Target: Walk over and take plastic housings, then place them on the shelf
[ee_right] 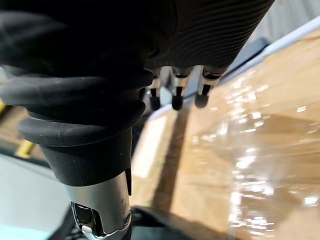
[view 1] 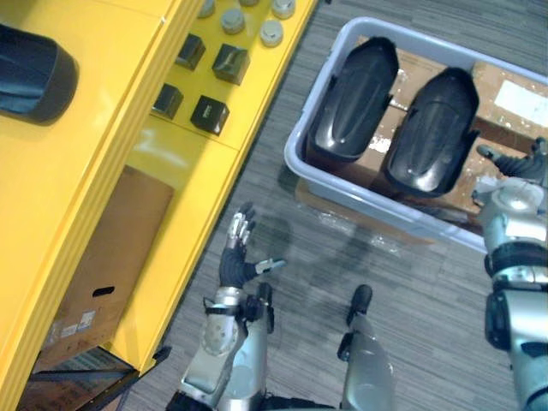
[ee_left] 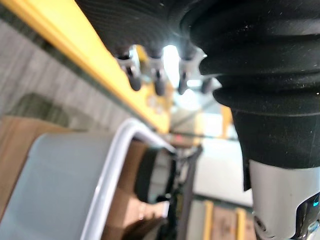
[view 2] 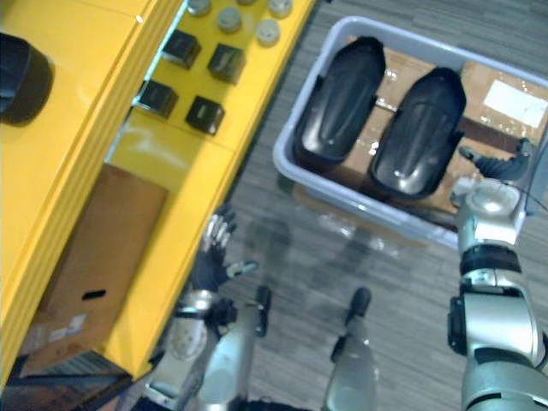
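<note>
Hands spread, empty: right hand [view 2: 501, 164] over bin [view 1: 385, 210] corner, left hand [view 1: 238, 255] beside shelf [view 1: 197, 171] edge. Take right-side housing [view 1: 432, 133] by its rim, level.

Two plastic housings [view 1: 353, 101] side by side in the tub [view 1: 295, 152], right of the shelf [view 1: 86, 171]

Two plastic housings [view 1: 353, 98] [view 1: 432, 128] in one grey bin [view 1: 377, 205], plus one dark shell [view 1: 30, 73] on the yellow shelf [view 1: 77, 171]. Four small black boxes [view 1: 231, 62] and at least four grey round caps [view 1: 233, 19]. One cardboard box [view 1: 111, 265] beneath.
</note>
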`<state>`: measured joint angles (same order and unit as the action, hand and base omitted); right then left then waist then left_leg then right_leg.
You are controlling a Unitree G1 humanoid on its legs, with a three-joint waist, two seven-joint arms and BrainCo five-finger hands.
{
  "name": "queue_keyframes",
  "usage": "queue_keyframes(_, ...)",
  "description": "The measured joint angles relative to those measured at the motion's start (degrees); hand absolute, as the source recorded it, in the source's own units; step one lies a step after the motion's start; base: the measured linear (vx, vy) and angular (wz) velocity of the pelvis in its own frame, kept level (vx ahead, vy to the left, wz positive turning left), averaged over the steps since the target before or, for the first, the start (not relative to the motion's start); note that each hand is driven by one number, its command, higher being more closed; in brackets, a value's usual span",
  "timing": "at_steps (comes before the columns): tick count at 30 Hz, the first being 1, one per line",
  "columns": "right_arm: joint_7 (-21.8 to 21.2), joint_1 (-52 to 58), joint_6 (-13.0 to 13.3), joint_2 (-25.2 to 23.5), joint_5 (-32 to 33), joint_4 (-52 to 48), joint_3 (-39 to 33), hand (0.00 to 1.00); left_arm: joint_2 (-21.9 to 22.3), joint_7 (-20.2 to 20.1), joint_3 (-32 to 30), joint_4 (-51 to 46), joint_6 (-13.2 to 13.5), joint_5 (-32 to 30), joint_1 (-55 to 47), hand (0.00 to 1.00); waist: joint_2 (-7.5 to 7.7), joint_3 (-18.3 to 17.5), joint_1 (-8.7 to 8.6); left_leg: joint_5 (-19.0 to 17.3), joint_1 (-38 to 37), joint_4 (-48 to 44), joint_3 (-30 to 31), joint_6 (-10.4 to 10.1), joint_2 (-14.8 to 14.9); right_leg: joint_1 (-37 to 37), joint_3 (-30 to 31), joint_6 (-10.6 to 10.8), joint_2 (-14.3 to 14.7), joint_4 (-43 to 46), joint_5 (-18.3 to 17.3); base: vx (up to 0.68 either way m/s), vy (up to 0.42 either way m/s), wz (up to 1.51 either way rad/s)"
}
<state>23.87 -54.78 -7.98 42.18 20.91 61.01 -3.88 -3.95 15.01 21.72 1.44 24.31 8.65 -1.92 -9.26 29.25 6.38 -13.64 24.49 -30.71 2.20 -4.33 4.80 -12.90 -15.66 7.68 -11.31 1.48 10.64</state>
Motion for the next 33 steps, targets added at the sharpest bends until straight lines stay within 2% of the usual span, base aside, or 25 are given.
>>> queue_keyframes(4,-1.8,-3.0,-3.3,2.0,-1.8,4.7,1.9,0.00,0.1,0.7,1.9,1.0,0.1,0.4,1.1,0.00,-1.26,0.1,1.00,1.1,2.0,0.2,1.2,-0.4,0.0,-1.7,-1.3,-0.2,0.1,0.5,-0.1,-0.07,-0.012,0.12)
queue_keyframes(8,-5.8,-5.6,-6.0,4.1,-4.9,8.4,1.9,0.00,0.1,1.4,3.7,2.0,0.1,0.4,1.7,0.00,-1.72,0.0,2.22,1.4,2.4,0.2,1.6,-0.5,0.1,-2.1,-1.6,-0.3,0.2,1.3,-0.2,-0.04,0.011,0.05)
queue_keyframes(9,-6.8,-6.1,-6.6,4.7,-6.0,9.3,2.0,1.00,0.1,1.7,3.8,2.0,0.1,0.4,1.9,0.00,-1.81,0.0,2.40,1.6,2.9,0.2,1.9,-0.4,0.0,-2.5,-1.9,-0.5,0.1,1.5,-0.3,-0.06,0.029,0.08)
queue_keyframes(13,-10.2,-6.9,-8.8,6.2,-10.4,11.1,4.2,1.00,0.0,2.2,3.7,2.3,0.1,0.7,1.9,0.00,-1.82,0.0,2.66,2.1,3.7,0.3,2.6,-0.6,-0.2,-3.3,-3.0,-1.1,-0.1,2.5,-0.8,-0.05,0.016,0.10)
queue_keyframes(16,-14.8,-6.8,-11.1,8.1,-15.3,12.4,4.6,1.00,0.0,2.3,3.9,2.7,-0.3,1.7,2.0,0.00,-1.85,-0.1,2.71,2.4,3.7,0.3,3.6,-0.9,-0.1,-3.4,-4.0,-1.3,-0.1,3.9,-1.8,-0.03,0.005,0.11)
queue_keyframes(21,-16.7,-6.8,-13.8,8.2,-23.7,12.8,5.8,1.00,0.0,2.4,4.4,2.7,-0.7,1.7,2.0,0.00,-1.99,-0.2,3.24,2.8,3.9,0.6,3.9,-1.0,0.0,-3.9,-4.3,-1.6,-0.1,4.8,-2.2,-0.01,0.002,0.02)
queue_keyframes(25,-16.1,-7.0,-15.1,8.7,-28.7,13.6,5.7,1.00,-0.1,2.6,5.2,2.7,-0.7,1.7,1.9,0.00,-2.69,-0.6,4.05,3.0,4.3,0.6,4.4,-1.1,-0.1,-4.0,-4.8,-1.6,-0.1,4.9,-2.2,0.00,0.018,0.05)
queue_keyframes(29,-12.8,-7.3,-15.8,8.7,-30.8,14.4,5.7,1.00,-0.1,2.8,5.8,2.6,-0.7,1.7,1.6,0.00,-2.71,-0.7,4.26,3.2,4.3,0.6,4.5,-1.2,-0.1,-4.0,-4.9,-1.6,-0.2,5.0,-2.2,0.00,0.008,0.02)
queue_keyframes(31,-11.1,-7.4,-15.4,8.7,-30.8,14.5,5.7,1.00,-0.1,2.9,5.9,2.5,-0.7,1.6,1.4,0.00,-2.72,-0.7,4.26,3.3,4.2,0.5,4.5,-1.2,-0.1,-4.0,-4.9,-1.6,-0.2,5.0,-2.2,-0.02,0.038,0.00)
queue_keyframes(33,-7.2,-7.5,-13.5,8.6,-30.9,14.4,5.9,1.00,-0.1,4.2,5.7,2.5,-0.6,1.6,0.7,0.00,-2.72,-0.7,4.14,3.3,4.2,0.3,4.5,-1.2,-0.1,-3.9,-4.9,-1.6,-0.1,5.2,-2.2,-0.01,0.017,0.00)
